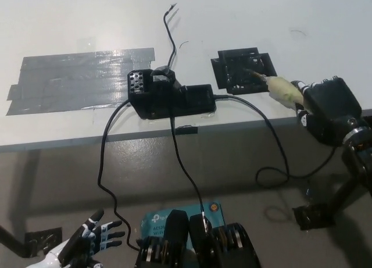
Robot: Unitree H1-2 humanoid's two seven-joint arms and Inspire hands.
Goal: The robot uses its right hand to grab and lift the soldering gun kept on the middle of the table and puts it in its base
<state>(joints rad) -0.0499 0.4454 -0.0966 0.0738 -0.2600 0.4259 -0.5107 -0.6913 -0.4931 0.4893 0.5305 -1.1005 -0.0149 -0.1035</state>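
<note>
**Soldering gun held low, tip aimed at the base**

The black right hand (327,110) is closed around the soldering gun (280,89) at the right edge of the table (244,24). Only the cream grip and thin metal tip stick out leftward, the tip over the middle of the black square pad (244,70). Held nearly flat and pointing left, the gun seems lined up for the base (171,96), the black unit at the table's near middle; its cord (273,157) droops below the table edge. The grey tape patch (75,76) lies far left. The white left hand (87,245) rests low at near left, fingers spread, holding nothing.
</note>
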